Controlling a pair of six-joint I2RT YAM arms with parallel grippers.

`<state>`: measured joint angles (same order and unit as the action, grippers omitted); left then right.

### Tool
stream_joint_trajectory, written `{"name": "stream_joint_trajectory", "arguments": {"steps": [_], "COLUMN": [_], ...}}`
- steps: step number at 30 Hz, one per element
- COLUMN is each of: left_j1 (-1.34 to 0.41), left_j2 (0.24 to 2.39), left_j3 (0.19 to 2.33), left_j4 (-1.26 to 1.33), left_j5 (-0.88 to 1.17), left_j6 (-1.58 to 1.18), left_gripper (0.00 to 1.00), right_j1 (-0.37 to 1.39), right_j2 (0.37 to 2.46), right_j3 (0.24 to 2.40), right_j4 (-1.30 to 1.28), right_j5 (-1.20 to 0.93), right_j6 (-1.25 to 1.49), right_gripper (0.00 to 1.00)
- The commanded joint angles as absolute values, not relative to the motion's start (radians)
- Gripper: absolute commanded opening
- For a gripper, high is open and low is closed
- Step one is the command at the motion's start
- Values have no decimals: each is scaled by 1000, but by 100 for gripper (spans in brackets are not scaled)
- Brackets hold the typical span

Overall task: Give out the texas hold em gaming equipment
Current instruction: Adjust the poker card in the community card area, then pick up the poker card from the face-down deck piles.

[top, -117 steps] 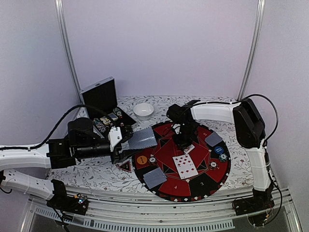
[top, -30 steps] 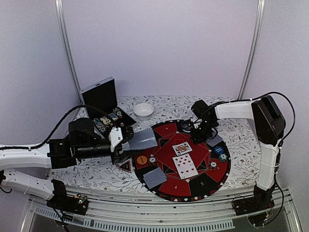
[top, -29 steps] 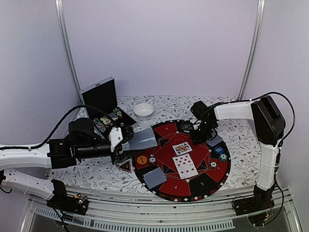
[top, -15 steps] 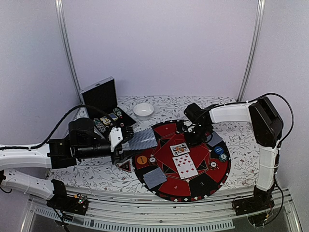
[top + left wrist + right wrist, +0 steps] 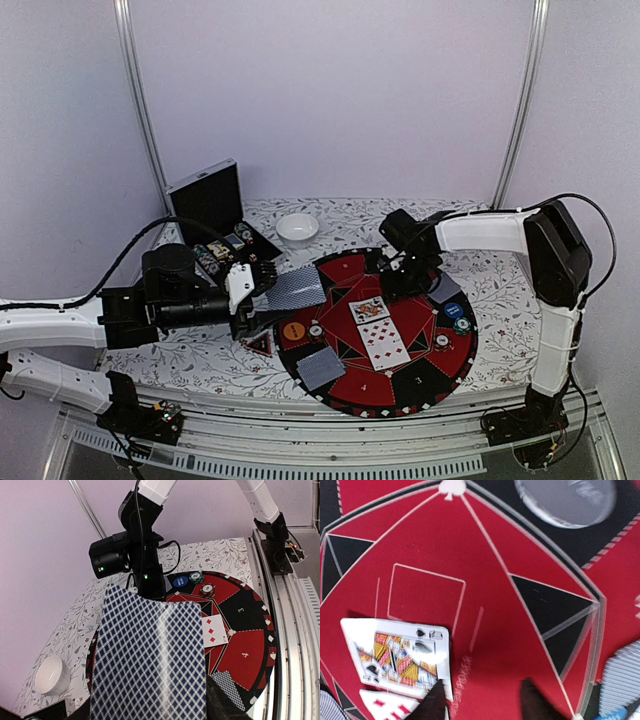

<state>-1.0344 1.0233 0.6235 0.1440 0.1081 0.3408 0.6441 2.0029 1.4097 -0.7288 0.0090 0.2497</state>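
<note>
I am working on the face-up cards in the middle of the red-and-black felt mat (image 5: 345, 270), as I judge it. My right tool (image 5: 404, 278) is hovering low over the far half of the mat, its jaws standing apart with nothing between them. The king of spades (image 5: 402, 655) is lying face up to the near left of it, with a diamonds card (image 5: 384, 343) face up right against the king's near edge.

My left tool (image 5: 252, 293) is holding the deck of cards (image 5: 298, 288), backs up, above the mat's left edge. 2 pairs of face-down cards (image 5: 320, 367) are lying on the mat, 1 at the near left and 1 at the right. The orange button (image 5: 293, 329) is sitting on the mat's left side and the blue button (image 5: 455, 311) on its right side.

The next move, I judge, is calling for my right tool to cross left to the deck. There it is needing to pinch only the top card, so that no 2nd card drags along, and to lay it face up beside the king without shifting the 2 already down.
</note>
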Motion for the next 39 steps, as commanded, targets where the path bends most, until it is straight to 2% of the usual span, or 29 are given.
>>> {"name": "stream_joint_trajectory", "arguments": {"steps": [1,5,10,14,17,26,34,39], "left_j1": [-1048,-1046,-1047,-1049,-1048,-1050,-1050,-1050], "left_j2": [1019,1018,1015,1011,1005,993,986,989], "left_j3": [640,639,634,630,628,620,614,614], "left_j4": [176,176,181,187,191,204,214,214], "left_j5": [115,117,112,108,104,101,96,93], "left_j6": [341,344,349,352,353,355,357,356], "left_gripper": [52,53,52,52,52,52,52,52], "right_j1": [650,701,854,927,969,998,985,981], "right_j2": [1781,1610,1454,1433,1468,1616,1599,1575], "right_j3": [1481,1483,1370,1305,1301,1373,1376,1378], "right_j4": [-765,-654,-355,-182,-140,-224,-293,-316], "right_j5": [186,95,-249,-431,-431,-347,-251,-272], "right_j6": [237,143,25,34,39,30,24,22], "right_gripper": [99,99,99,99,99,99,100,89]}}
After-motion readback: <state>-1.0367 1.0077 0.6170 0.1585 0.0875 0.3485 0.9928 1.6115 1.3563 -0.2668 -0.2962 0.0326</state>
